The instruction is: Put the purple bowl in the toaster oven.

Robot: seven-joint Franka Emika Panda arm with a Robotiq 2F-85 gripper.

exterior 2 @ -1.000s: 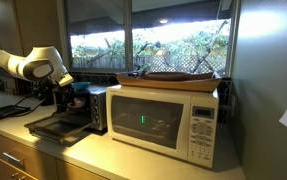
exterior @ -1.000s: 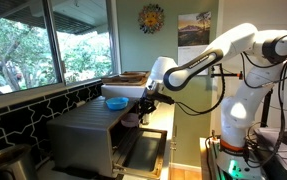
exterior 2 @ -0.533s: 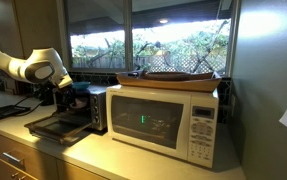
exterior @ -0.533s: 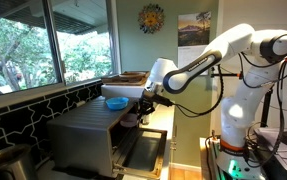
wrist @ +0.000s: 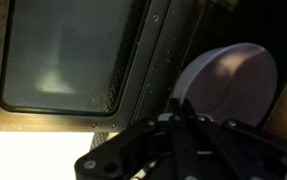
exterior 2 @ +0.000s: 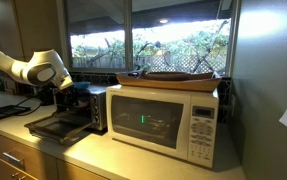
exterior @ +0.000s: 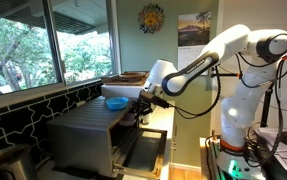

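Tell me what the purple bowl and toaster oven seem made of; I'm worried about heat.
Purple bowl: smooth plain lilac, plastic or glazed ceramic; cannot tell which. Toaster oven: grey metal casing, dull sheen; its door holds dark reflective glass.

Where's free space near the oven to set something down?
Free: toaster oven top beside the blue bowl; counter in front of the microwave. Crowded: oven mouth, where gripper and purple bowl sit.

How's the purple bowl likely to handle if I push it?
The bowl looks smooth and rigid, so it would probably slide, not flex. It's small, so likely light. Pushed high on its rounded wall, it might tip.
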